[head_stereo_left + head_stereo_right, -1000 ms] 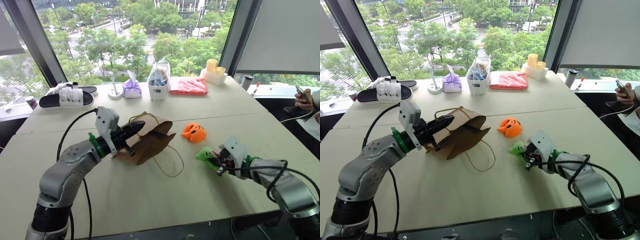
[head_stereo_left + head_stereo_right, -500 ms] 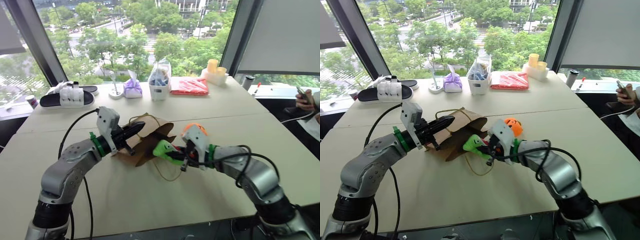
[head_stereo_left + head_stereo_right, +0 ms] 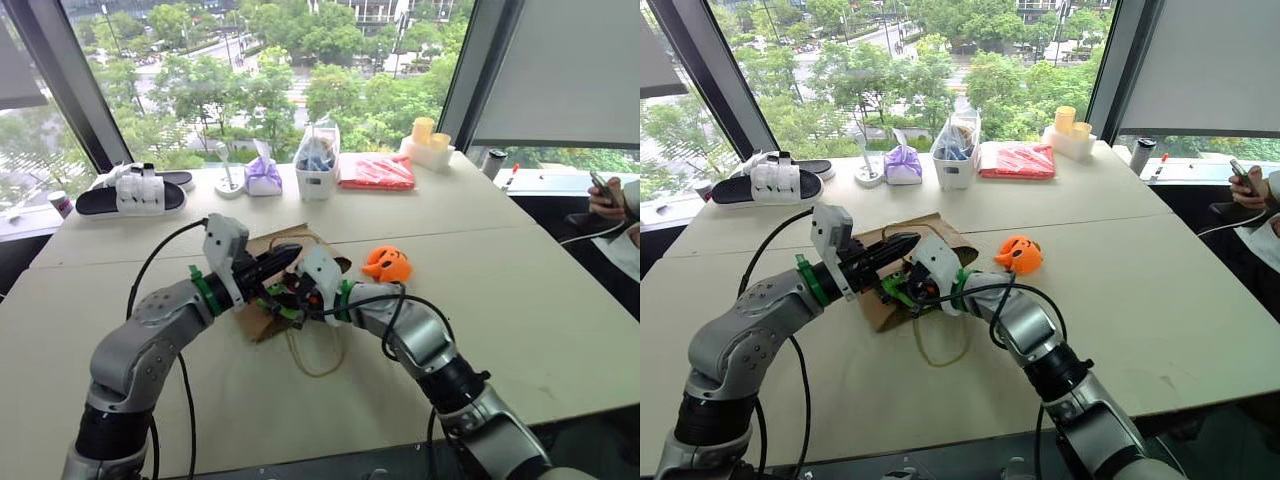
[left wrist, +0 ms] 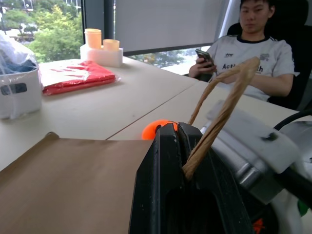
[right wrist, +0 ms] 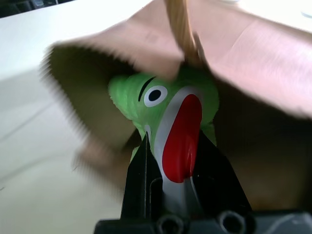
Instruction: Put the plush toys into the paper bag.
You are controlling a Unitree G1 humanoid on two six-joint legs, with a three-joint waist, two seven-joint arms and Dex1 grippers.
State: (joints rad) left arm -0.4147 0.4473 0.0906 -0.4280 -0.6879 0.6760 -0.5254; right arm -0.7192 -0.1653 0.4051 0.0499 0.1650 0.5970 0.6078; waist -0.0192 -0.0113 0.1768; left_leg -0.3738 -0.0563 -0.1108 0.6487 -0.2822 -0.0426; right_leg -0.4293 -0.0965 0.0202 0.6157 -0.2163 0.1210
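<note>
Fingers of the right gripper (image 5: 170,161) are clamped on the green plush toy (image 5: 173,117), which sits at the open mouth of the paper bag (image 3: 885,275), its head just under the raised upper edge. Pressed together, the left gripper (image 4: 181,134) pinches the bag's cord handle (image 4: 222,109) and holds that edge up off the table (image 3: 470,300). Beside the bag lies the orange plush toy (image 3: 387,264), apart from both grippers. A seated person (image 4: 253,48) at the table's far side holds a phone (image 4: 204,56).
</note>
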